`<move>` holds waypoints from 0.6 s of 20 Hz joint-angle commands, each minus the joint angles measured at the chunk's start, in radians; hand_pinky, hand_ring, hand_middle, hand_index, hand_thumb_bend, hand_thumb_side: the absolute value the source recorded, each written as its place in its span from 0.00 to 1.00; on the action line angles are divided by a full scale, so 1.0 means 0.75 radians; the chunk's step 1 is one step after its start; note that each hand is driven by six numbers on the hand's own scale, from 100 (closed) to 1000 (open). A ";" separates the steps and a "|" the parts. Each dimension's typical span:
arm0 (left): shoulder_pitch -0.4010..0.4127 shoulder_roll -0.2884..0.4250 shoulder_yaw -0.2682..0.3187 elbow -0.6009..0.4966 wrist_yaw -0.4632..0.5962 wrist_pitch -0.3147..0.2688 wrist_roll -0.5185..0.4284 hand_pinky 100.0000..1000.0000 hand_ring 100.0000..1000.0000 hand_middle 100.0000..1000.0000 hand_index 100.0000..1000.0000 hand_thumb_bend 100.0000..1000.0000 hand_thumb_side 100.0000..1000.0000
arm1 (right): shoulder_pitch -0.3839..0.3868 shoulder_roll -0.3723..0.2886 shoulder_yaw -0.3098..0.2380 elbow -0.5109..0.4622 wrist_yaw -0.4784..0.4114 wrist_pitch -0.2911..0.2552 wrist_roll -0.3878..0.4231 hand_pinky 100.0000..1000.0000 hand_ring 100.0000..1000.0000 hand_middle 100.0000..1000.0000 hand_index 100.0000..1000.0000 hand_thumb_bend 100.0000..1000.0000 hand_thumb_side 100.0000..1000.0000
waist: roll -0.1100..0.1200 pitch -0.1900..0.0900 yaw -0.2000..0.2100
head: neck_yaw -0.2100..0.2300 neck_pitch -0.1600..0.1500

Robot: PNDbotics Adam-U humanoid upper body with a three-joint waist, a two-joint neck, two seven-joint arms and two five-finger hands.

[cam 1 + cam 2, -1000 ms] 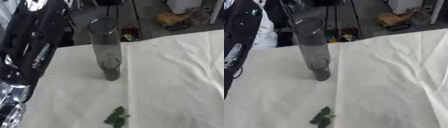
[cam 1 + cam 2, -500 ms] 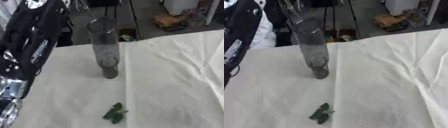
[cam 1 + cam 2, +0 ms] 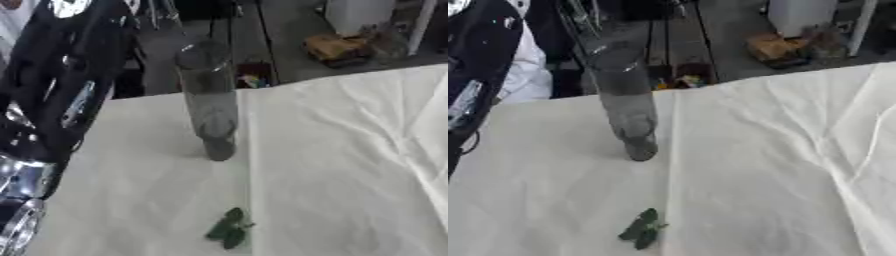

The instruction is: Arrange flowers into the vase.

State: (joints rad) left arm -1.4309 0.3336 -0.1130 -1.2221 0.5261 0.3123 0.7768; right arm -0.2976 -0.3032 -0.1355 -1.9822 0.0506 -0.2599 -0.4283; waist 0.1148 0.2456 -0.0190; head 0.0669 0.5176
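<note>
Left eye view: tall clear glass vase (image 3: 208, 100) upright, empty | green leaf sprig (image 3: 227, 229) on white-clothed worktop (image 3: 350, 170) | hand state: cannot tell, neither visible | next: pick sprig

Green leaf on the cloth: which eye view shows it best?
Right eye view: the leaf lies whole on the white cloth, clear of the bottom edge, below the vase. Left eye view shows it too, at about the same height but further right.
</note>
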 commanded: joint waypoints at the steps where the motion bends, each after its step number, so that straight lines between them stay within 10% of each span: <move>1: -0.013 0.025 0.005 -0.064 0.016 0.195 0.174 0.00 0.00 0.00 0.00 0.00 0.73 | -0.009 -0.009 -0.011 -0.024 -0.012 0.001 -0.008 0.73 0.57 0.43 0.81 0.00 0.92 | -0.009 -0.032 0.000 | -0.009 -0.012; 12: 0.007 0.012 0.005 -0.098 0.032 0.207 0.174 0.00 0.00 0.00 0.00 0.00 0.73 | -0.012 -0.006 -0.009 -0.024 -0.014 0.004 -0.010 0.73 0.57 0.43 0.81 0.00 0.92 | -0.010 -0.030 -0.001 | -0.010 -0.015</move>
State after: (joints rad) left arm -1.4076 0.3313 -0.1135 -1.2792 0.5471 0.3238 0.7653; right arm -0.2979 -0.3021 -0.1355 -1.9822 0.0498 -0.2568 -0.4342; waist 0.1148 0.2456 -0.0193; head 0.0599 0.5166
